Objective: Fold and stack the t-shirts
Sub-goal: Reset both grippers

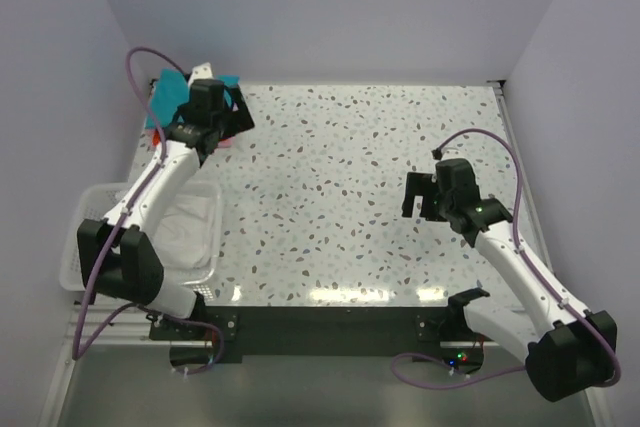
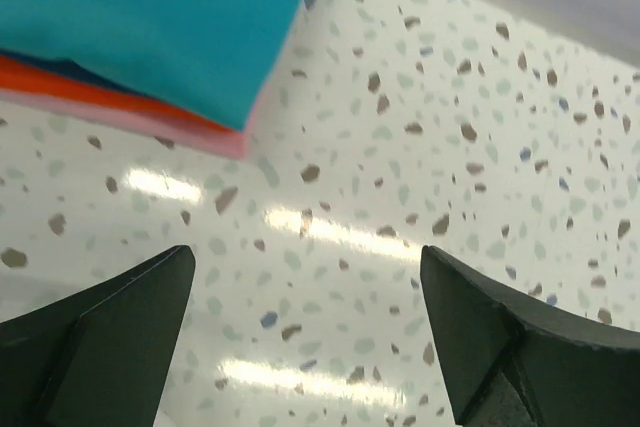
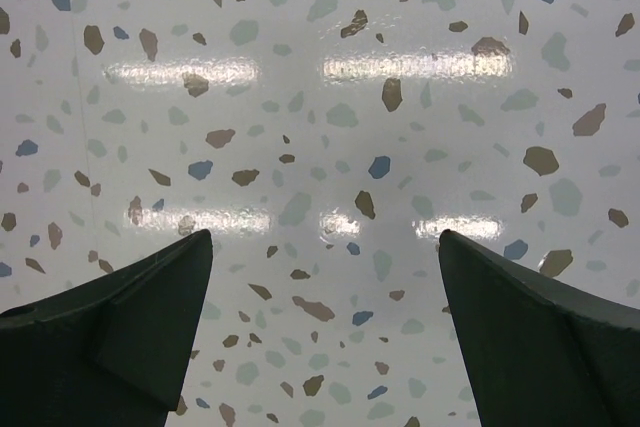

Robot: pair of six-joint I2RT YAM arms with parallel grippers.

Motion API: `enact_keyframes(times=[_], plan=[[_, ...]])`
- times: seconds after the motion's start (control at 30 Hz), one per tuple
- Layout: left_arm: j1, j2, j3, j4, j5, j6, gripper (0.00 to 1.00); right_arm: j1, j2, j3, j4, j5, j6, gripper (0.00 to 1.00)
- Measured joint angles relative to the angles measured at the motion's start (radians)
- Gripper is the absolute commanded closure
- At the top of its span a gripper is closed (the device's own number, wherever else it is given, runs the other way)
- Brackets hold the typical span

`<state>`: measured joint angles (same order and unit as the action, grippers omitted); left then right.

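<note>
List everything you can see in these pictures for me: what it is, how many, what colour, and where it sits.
table: one, white with coloured speckles, under everything
folded shirts: one stack, teal on top with orange-red and pink edges below, far left corner of the table
basket: one, white, at the near left edge of the table, by the left arm
cables: two, purple, one looping along each arm
arms: two, white and black, bolted at the near edge
left gripper: one, black, open, above the table next to the stack
right gripper: one, black, open, holding nothing, above bare table on the right
</note>
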<state>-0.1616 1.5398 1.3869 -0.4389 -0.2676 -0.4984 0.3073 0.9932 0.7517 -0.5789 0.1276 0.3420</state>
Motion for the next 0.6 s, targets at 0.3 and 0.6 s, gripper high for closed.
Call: enact_keyframes(times=[0.3,0.6], plan=[[-0.306,-0.207,-0.379,-0.006,-0.089,-0.172,0.00,0.000,-0.040,-0.001,0.003,-0.021,0.010,0.01],[-0.549,-0.277,-0.604,-0.063,-0.156,-0.314,0.00,0.000,-0.100,-0.037,0.006,-0.003,0.035,0.01]])
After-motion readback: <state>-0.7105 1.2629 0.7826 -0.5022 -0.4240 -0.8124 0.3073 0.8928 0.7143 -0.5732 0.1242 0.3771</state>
